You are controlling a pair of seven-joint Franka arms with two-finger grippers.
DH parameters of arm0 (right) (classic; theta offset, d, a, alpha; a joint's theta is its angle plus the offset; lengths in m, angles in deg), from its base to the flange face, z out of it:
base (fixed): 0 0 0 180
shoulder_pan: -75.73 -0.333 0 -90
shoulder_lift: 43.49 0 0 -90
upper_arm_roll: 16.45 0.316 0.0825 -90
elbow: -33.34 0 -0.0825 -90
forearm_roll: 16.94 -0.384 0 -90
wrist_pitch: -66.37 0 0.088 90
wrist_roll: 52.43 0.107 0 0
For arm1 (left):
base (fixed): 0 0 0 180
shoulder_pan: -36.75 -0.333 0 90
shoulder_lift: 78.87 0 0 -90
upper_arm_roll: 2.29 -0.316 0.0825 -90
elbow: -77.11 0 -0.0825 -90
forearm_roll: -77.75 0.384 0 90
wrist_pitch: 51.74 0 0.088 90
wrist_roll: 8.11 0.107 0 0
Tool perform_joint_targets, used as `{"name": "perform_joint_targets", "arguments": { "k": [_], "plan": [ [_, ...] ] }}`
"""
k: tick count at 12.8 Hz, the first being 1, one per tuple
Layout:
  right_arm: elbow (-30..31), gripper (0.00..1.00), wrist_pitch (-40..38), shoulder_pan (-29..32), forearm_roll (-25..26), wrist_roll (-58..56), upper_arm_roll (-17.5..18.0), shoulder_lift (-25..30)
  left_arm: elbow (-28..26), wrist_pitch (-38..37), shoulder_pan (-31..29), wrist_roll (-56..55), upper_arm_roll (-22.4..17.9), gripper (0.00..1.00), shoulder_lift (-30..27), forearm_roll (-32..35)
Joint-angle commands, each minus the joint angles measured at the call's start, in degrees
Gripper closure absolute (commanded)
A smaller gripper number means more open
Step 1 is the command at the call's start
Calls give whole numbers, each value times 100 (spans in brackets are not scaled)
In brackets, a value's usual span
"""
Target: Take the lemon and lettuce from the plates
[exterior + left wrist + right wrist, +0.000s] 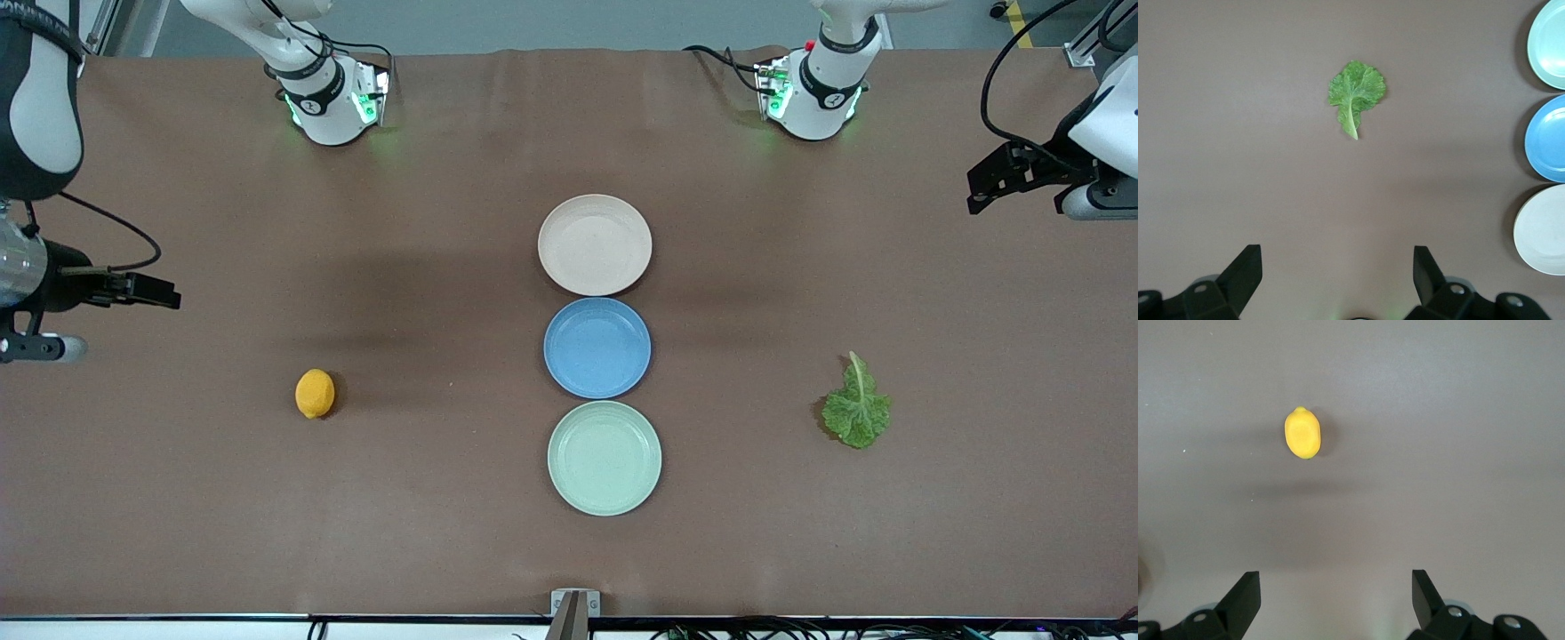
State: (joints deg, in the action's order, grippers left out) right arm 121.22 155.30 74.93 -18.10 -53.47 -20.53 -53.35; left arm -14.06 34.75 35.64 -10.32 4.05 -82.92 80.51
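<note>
The lemon (pixel 315 393) lies on the bare brown table toward the right arm's end, off any plate; it also shows in the right wrist view (pixel 1303 433). The lettuce (pixel 856 411) lies on the bare table toward the left arm's end and shows in the left wrist view (pixel 1355 90). The beige-pink plate (pixel 595 244) and the mint green plate (pixel 605 458) are both empty. My right gripper (pixel 169 293) (pixel 1336 581) is open and empty, high over the table's end. My left gripper (pixel 978 191) (pixel 1337 257) is open and empty, high over its end.
An empty blue plate (pixel 597 347) sits between the two other plates in a row at the table's middle. All three plates show at the edge of the left wrist view, with the blue one (pixel 1548 137) in the middle. The arm bases (pixel 329 98) (pixel 813 89) stand farthest from the front camera.
</note>
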Motion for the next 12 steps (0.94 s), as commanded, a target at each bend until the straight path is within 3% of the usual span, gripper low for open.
{"name": "perform_joint_targets", "arguments": {
  "k": [1, 12],
  "plan": [
    [642, 0, 204, 53, 72, -28, 101, 651, -6, -53, -39, 89, 104, 0, -166, -74],
    [985, 0, 37, 132, 160, -55, 92, 1504, 11, -115, -30, -86, 104, 0, -157, -127]
  ]
}}
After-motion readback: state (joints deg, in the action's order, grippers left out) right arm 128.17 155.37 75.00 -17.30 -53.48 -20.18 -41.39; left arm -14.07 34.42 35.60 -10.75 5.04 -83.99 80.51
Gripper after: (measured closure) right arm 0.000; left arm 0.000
